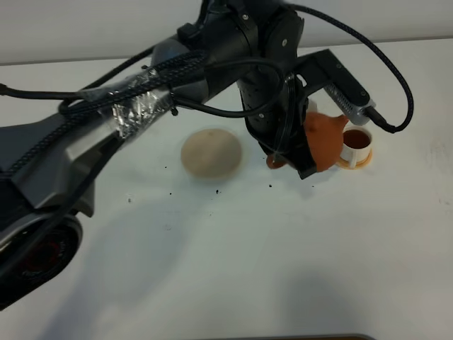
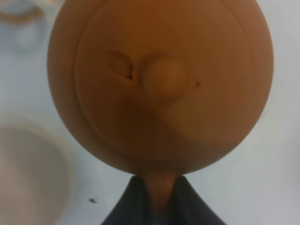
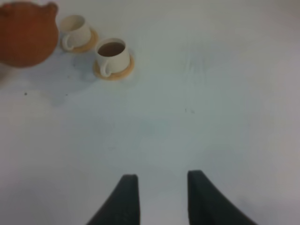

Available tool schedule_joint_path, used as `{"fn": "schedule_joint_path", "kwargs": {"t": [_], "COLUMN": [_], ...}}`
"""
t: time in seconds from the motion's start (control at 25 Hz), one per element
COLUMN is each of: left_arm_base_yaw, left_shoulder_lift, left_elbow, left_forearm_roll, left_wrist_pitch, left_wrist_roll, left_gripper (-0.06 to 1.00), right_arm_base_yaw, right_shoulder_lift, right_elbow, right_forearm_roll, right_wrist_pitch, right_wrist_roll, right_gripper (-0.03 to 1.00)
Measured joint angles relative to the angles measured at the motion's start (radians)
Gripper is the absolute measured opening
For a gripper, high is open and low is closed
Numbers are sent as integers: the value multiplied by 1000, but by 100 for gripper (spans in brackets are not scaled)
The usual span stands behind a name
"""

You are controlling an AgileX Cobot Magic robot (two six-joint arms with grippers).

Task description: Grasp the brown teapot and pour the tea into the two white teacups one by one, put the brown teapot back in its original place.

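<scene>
My left gripper [image 1: 278, 160] reaches across to the right half of the table. It is shut on the straight handle of the brown teapot [image 1: 323, 140], which hangs above the table. The teapot's spout points toward a white teacup [image 1: 356, 142] holding dark tea on an orange-tan saucer [image 1: 352, 164]. The teapot [image 2: 159, 79] fills the left wrist view, its handle pinched by that gripper [image 2: 159, 190]. The right wrist view shows the teapot [image 3: 26, 33], the filled teacup [image 3: 112, 54] and the other teacup [image 3: 77, 30], pale inside. My right gripper [image 3: 161, 187] is open over bare table. The beige coaster [image 1: 211, 153] lies bare.
The left arm and its cables span the table from the lower left to the teapot, hiding most of the far teacup in the exterior high view. Small dark specks dot the white tabletop near the coaster.
</scene>
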Motion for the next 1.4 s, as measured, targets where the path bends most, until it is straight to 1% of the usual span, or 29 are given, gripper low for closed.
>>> {"fn": "schedule_joint_path", "kwargs": {"t": [0.12, 0.32, 0.56, 0.72, 0.8, 0.96, 1.04, 1.16, 1.28, 1.4], "left_arm_base_yaw": [0, 0, 0, 0, 0, 11, 35, 88, 154, 211], "left_shoulder_lift": [51, 113, 111, 89, 84, 63, 35, -16, -37, -31], "left_elbow": [0, 0, -1, -15, -18, -19, -19, -27, -31, -31], "left_forearm_roll": [-22, -21, -17, 0, 14, 91, 116, 124, 130, 162], "left_wrist_pitch": [0, -40, -56, -51, -50, -44, -38, -38, -59, -103], "left_wrist_roll": [-28, -39, -38, -34, -12, 23, 53, 123, 216, 343], "left_gripper": [11, 11, 11, 11, 11, 11, 11, 11, 11, 11], "right_arm_base_yaw": [0, 0, 0, 0, 0, 0, 0, 0, 0, 0], "right_shoulder_lift": [0, 0, 0, 0, 0, 0, 0, 0, 0, 0], "right_elbow": [0, 0, 0, 0, 0, 0, 0, 0, 0, 0], "right_forearm_roll": [0, 0, 0, 0, 0, 0, 0, 0, 0, 0], "right_wrist_pitch": [0, 0, 0, 0, 0, 0, 0, 0, 0, 0], "right_wrist_roll": [0, 0, 0, 0, 0, 0, 0, 0, 0, 0], "right_gripper": [24, 24, 24, 24, 24, 24, 24, 24, 24, 24]}}
